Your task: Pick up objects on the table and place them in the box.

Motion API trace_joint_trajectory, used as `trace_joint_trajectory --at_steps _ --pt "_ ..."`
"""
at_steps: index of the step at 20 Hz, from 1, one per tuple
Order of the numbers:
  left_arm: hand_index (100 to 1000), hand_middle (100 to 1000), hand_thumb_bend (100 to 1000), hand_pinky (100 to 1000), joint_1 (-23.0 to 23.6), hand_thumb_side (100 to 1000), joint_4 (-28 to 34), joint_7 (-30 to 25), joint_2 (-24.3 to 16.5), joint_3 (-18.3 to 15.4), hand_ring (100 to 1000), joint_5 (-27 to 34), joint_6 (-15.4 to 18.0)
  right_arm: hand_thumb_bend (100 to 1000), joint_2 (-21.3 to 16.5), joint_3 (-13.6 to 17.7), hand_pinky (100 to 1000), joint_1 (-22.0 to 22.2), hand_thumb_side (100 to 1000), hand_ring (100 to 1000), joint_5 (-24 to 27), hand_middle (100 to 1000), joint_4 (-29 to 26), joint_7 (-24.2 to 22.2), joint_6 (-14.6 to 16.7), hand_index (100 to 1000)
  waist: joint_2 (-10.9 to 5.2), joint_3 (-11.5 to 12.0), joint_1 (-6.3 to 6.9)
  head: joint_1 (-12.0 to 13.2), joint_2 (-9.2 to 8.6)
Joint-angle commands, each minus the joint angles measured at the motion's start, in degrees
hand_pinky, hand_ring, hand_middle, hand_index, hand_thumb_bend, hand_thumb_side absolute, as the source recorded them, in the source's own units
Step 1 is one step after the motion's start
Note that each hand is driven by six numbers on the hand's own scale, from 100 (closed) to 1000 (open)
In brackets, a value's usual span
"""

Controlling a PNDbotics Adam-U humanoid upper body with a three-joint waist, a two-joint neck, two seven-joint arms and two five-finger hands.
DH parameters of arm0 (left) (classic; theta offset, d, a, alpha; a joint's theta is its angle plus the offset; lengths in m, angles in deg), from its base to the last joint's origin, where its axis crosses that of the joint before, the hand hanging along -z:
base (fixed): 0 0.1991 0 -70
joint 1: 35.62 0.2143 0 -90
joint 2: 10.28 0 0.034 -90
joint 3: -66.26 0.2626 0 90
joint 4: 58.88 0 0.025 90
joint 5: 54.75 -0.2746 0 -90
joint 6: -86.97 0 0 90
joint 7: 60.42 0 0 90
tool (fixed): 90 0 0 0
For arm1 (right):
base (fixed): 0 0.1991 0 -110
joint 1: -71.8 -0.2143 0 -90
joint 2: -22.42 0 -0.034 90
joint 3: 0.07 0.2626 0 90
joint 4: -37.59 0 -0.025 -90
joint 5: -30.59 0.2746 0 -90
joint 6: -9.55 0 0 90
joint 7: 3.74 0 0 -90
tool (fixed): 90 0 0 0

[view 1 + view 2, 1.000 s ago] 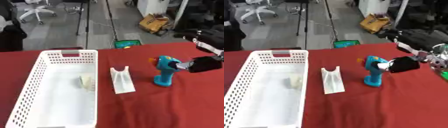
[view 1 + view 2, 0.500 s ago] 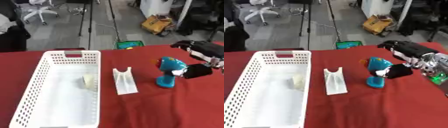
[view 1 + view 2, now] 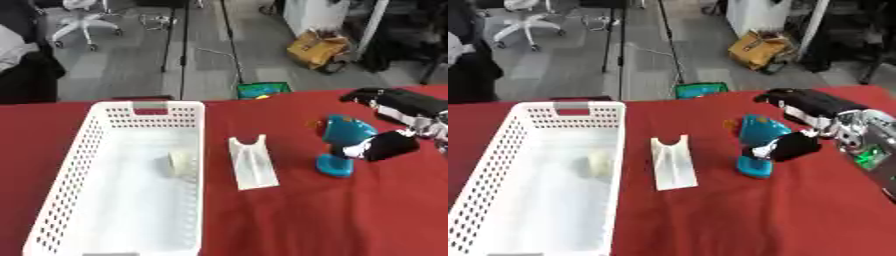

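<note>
- Two loose things remain on the red tablecloth (image 3: 262,220): a teal toy drill (image 3: 343,145) standing upright on its base right of centre, and a white curved plastic piece (image 3: 251,162) lying flat between the drill and the basket.
- Right hand (image 3: 802,102) reaches in from the right edge at drill height; a dark thumb-like part lies against the drill's handle while the straight fingers stretch past behind its head. Whether it truly has hold of the drill cannot be told.
- Judged from this, the step in hand is taking hold of the drill; next the hand must close round the handle, lift, and carry it left over the white piece to the basket.
- White perforated basket (image 3: 87,150) stands at the left, with a small pale roll (image 3: 179,164) already inside, near its right wall.
- Left hand shows in neither view.
- Drill's handle is partly covered by the dark part, and the near end of the basket is cut off by the lower edge.
</note>
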Motion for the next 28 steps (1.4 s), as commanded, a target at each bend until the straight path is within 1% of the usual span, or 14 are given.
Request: trace_joint_trajectory --at_steps 1,2,3,6,13,22,23,28 --pt "684 574 100 621 -0.68 920 0.57 -0.09 -0.28 -0.02 492 -0.11 -0.2 709 -0.77 0.36 961 -1.27 471 934 1.41 971 0.49 -2.41 0.06 1000 -1.09 0.18 -0.09 -0.23 0.03" --pt "684 574 100 621 -0.67 920 0.57 -0.11 -0.28 -0.02 492 -0.1 -0.23 709 -0.68 0.34 961 -1.5 471 934 2.25 971 0.53 -3.62 -0.11 1000 -1.09 0.2 -0.09 -0.31 0.11" --pt "684 574 100 624 -0.68 916 0.57 -0.18 -0.29 0.0 492 -0.1 -0.26 718 -0.65 0.35 965 -1.71 438 935 2.89 974 0.61 -4.78 -0.36 1000 -1.07 0.25 -0.1 -0.56 0.19" --pt "684 574 100 625 -0.67 915 0.57 -0.36 -0.28 0.0 492 -0.05 -0.32 724 -0.68 0.47 966 -2.06 428 931 3.25 971 0.71 -7.0 -0.87 1000 -1.01 0.34 -0.09 -0.8 0.25" --pt "683 575 100 628 -0.64 914 0.57 -0.57 -0.35 0.03 492 0.03 -0.38 719 -0.44 0.61 964 -2.87 420 930 3.24 966 1.12 -9.04 -1.28 1000 -0.94 0.49 -0.12 -0.88 0.25" --pt "683 575 100 629 -0.72 912 0.57 -0.93 -0.19 0.15 492 0.02 -0.46 723 0.3 0.83 944 -4.02 429 915 4.7 950 3.76 -8.32 -1.39 1000 -0.74 1.15 -0.22 -0.6 -0.14" --pt "683 576 100 631 -0.73 912 0.57 -0.98 -0.18 0.16 492 0.01 -0.47 716 0.3 0.89 942 -4.09 445 914 4.7 948 3.84 -8.16 -1.36 1000 -0.72 1.22 -0.22 -0.55 -0.18" --pt "683 576 100 634 -0.79 912 0.57 -1.71 -0.18 0.23 492 -0.13 -0.58 708 0.15 1.2 945 -4.38 456 916 3.31 947 4.18 -7.17 -1.1 1000 -0.51 1.6 -0.27 -0.32 -0.36"
